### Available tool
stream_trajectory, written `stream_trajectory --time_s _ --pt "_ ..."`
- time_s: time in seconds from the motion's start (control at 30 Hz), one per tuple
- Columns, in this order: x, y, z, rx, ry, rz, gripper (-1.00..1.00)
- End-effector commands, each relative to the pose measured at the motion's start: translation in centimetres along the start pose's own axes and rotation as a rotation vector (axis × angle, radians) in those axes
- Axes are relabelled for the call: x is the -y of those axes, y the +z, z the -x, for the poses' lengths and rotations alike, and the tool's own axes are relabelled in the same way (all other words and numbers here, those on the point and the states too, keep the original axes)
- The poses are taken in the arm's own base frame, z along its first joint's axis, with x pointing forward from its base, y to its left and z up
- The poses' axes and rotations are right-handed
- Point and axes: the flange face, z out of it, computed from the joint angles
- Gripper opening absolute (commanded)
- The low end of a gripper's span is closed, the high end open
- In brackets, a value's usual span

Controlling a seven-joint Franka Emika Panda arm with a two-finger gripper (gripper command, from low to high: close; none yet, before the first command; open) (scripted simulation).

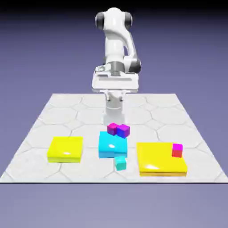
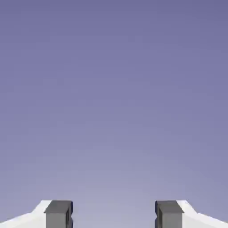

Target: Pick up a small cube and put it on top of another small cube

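Several small cubes lie on the table in the exterior view. A magenta cube (image 1: pixel 112 128) and a purple cube (image 1: pixel 124 130) touch each other just behind a cyan block (image 1: pixel 111 145). In front of that block sits a small cyan cube (image 1: pixel 120 162). A small cube, pink on top and red on its side (image 1: pixel 177 150), rests on the yellow slab (image 1: pixel 158 161) at the exterior view's right. My gripper (image 1: pixel 114 90) hangs high above the table, well behind the cubes. In the hand view the gripper (image 2: pixel 113 216) is open, its grey fingertips (image 2: pixel 58 213) far apart, with only the backdrop between them.
A flat yellow block (image 1: pixel 65 149) lies at the exterior view's left. The cyan block stands mid-table between it and the yellow slab. The pale hexagon-patterned table (image 1: pixel 62 113) ends just in front of the blocks.
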Motion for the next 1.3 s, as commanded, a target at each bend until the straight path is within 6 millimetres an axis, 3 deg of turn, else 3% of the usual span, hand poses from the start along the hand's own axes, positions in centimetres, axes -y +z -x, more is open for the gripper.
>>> stream_trajectory --time_s 0.0,0.27,0.57,0.63,0.7,0.87,0.9,0.93,0.97,1.13,1.2,1.27 --pt "-0.1 1.2 0.3 0.032 -0.007 0.025 0.0" --pt "-1.7 10.6 3.7 0.288 -0.072 0.222 0.0" --pt "-5.6 20.2 9.9 0.572 -0.153 0.447 0.0" --pt "-6.8 22.1 11.5 0.635 -0.171 0.497 0.0" --pt "-6.8 22.2 11.6 0.636 -0.172 0.498 0.0" --pt "-9.8 26.6 14.8 0.636 -0.172 0.498 0.0" --pt "-10.2 27.1 15.2 0.636 -0.172 0.498 0.0" --pt "-10.2 27.1 15.2 0.636 -0.172 0.498 -1.0" --pt "-10.2 27.1 15.2 0.636 -0.172 0.498 -1.0" --pt "-7.2 22.7 11.9 0.636 -0.172 0.498 -1.0" --pt "-6.8 22.2 11.6 0.636 -0.172 0.498 -1.0" --pt "-2.1 21.8 13.5 0.664 -0.267 0.466 -1.0"
